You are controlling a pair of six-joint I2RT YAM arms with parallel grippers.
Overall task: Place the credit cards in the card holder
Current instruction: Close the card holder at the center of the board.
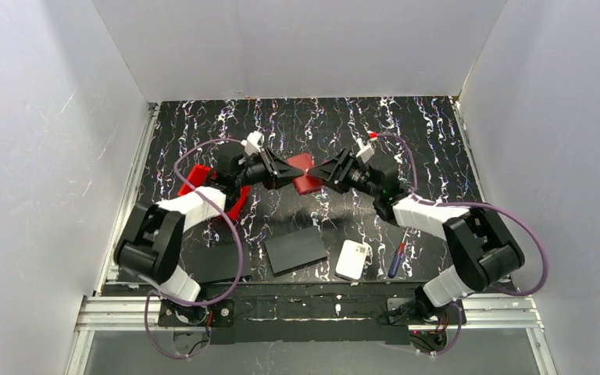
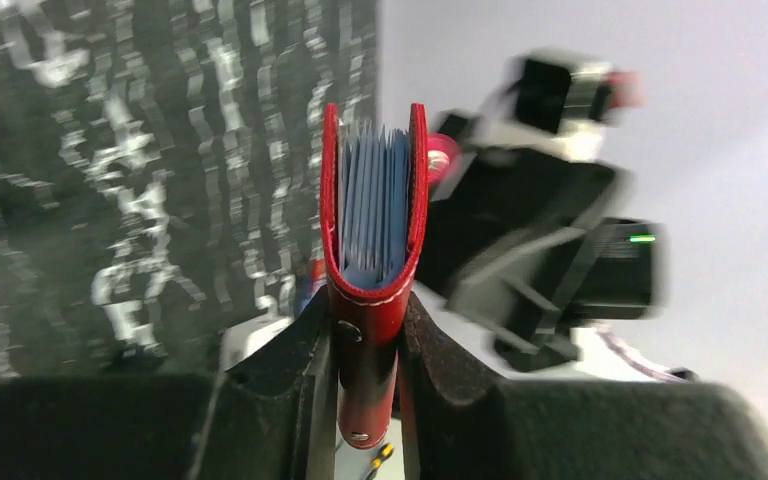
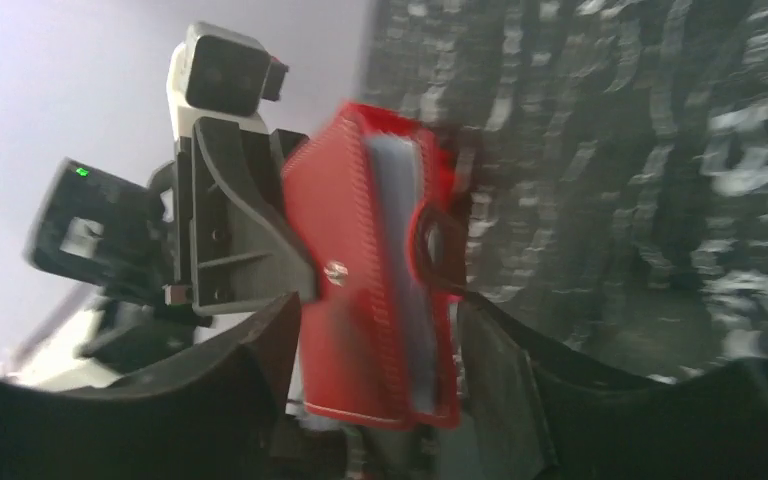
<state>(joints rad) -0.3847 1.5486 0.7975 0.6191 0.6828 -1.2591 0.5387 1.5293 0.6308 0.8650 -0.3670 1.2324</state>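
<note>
Black marbled table (image 1: 437, 141). Left gripper (image 1: 285, 170) reaches from 9 o'clock, jaws clamped on the card holder (image 1: 307, 184), held up just 12 o'clock of table centre. Right gripper (image 1: 324, 172) reaches from 3 o'clock, jaws straddling the holder, gap on one side. Plastic sleeves (image 2: 375, 200) sit inside, blue edges showing.

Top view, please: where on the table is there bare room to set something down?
Bare: the far strip behind the card holder, and the far right corner. Crowded: the near edge, with black sheets, white pad and screwdriver; red bin at left.
</note>
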